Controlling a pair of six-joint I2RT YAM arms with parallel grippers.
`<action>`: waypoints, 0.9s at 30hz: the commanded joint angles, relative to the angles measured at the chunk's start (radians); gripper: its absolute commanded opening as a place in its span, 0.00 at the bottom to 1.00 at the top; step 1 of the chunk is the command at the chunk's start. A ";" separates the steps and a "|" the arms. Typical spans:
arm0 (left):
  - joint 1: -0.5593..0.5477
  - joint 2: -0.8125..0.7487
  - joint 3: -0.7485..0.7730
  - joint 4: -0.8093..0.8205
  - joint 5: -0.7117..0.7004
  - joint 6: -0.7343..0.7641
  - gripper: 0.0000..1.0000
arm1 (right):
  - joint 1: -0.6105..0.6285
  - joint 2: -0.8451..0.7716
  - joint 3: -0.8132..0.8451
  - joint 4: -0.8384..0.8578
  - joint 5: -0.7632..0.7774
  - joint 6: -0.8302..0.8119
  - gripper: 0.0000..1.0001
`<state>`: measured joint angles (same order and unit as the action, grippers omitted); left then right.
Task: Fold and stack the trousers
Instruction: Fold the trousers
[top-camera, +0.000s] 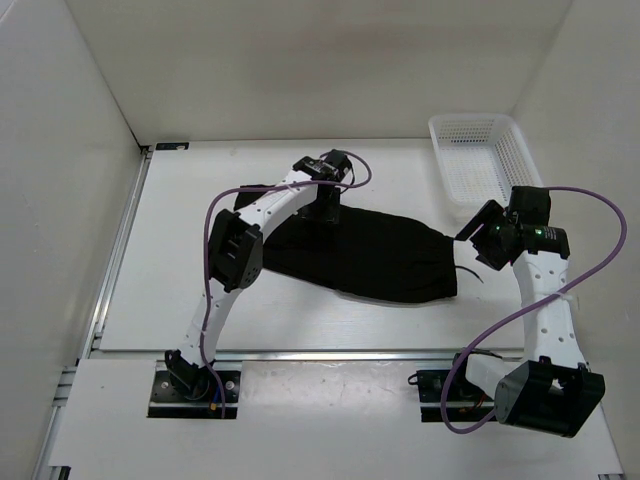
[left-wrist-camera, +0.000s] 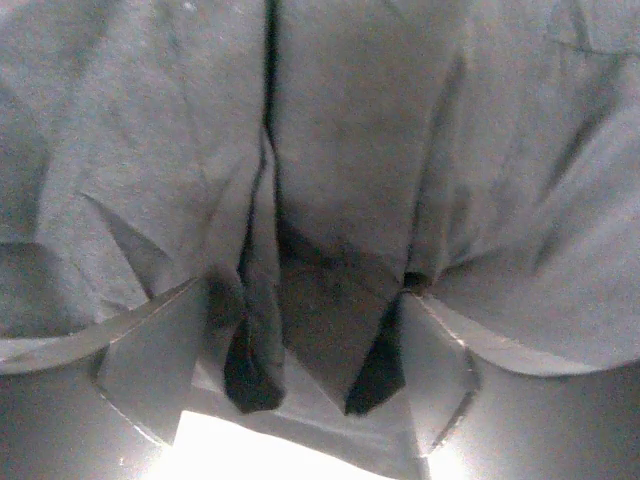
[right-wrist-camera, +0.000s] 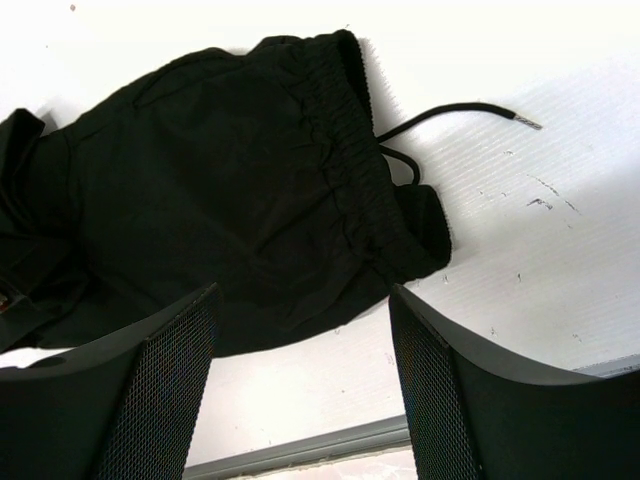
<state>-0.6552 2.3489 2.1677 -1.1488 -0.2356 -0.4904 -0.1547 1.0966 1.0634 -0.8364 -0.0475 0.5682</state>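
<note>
The black trousers (top-camera: 370, 255) lie folded into a flat bundle in the middle of the white table. My left gripper (top-camera: 322, 212) is down on their far edge. In the left wrist view the cloth (left-wrist-camera: 400, 130) fills the frame, and folds of it lie between the spread fingers of the open left gripper (left-wrist-camera: 305, 290). My right gripper (top-camera: 470, 232) hovers just right of the bundle, open and empty (right-wrist-camera: 302, 295). Below it I see the elastic waistband (right-wrist-camera: 350, 150) and a loose drawstring (right-wrist-camera: 460, 110) on the table.
A white mesh basket (top-camera: 480, 120) stands at the back right, close behind the right gripper. White walls close in the table on three sides. A metal rail (top-camera: 300, 353) runs along the near edge.
</note>
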 joint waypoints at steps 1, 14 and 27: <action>0.008 -0.071 -0.034 0.014 -0.091 -0.026 0.70 | 0.006 -0.014 -0.003 -0.015 0.006 -0.016 0.73; 0.008 -0.269 0.035 -0.068 -0.110 0.139 0.10 | 0.006 -0.024 -0.003 -0.015 0.006 -0.016 0.73; -0.041 -0.470 -0.314 -0.016 0.074 0.133 0.10 | 0.006 -0.024 0.006 -0.015 0.006 -0.016 0.73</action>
<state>-0.6582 1.8790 1.9652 -1.2083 -0.2298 -0.3416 -0.1547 1.0920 1.0634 -0.8436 -0.0475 0.5682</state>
